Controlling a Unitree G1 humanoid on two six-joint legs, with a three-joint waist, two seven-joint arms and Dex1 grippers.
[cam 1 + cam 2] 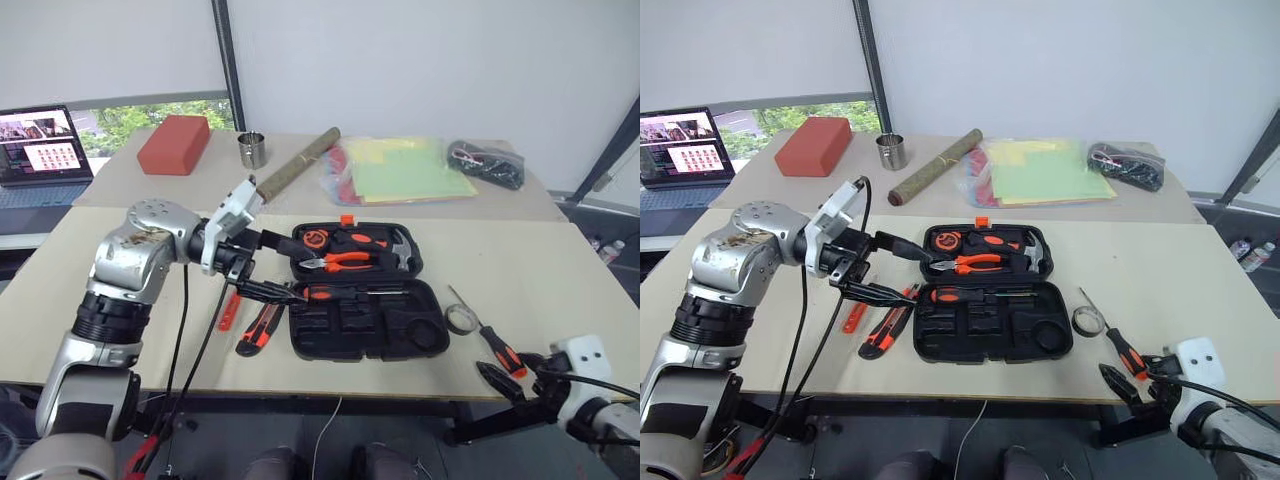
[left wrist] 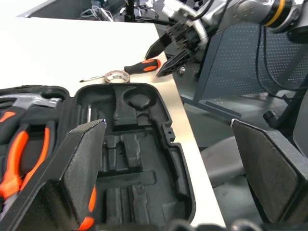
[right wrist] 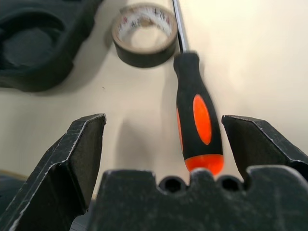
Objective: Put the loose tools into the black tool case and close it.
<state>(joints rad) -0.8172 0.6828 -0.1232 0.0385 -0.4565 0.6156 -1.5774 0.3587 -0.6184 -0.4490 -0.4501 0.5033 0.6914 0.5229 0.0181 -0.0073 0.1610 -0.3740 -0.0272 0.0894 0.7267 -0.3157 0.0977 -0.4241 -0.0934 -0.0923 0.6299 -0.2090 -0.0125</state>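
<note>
Your flat black plastic clamshell tool case (image 1: 368,318) lies open in the middle of the pale table (image 1: 540,270), orange latch on its far edge. The far half holds a hammer and orange-handled pliers (image 1: 340,259); one orange-and-black screwdriver (image 1: 335,292) sits in a slot of the near half, beside empty moulded slots.

Your left gripper (image 1: 262,265) hangs above the case's left edge, fingers spread wide, nothing between them.

Left of the case, on the table, you have the orange-and-black utility knife (image 1: 260,329) and the slim all-orange tester screwdriver (image 1: 229,309), side by side.

Right of the case lies a second orange-and-black-handled screwdriver (image 3: 198,115), its shaft running past a small roll of tape (image 3: 144,32). Your right gripper (image 3: 171,144) is at the table's near edge, fingers wide apart and empty, the handle's butt end lying between them in the wrist view.
</note>
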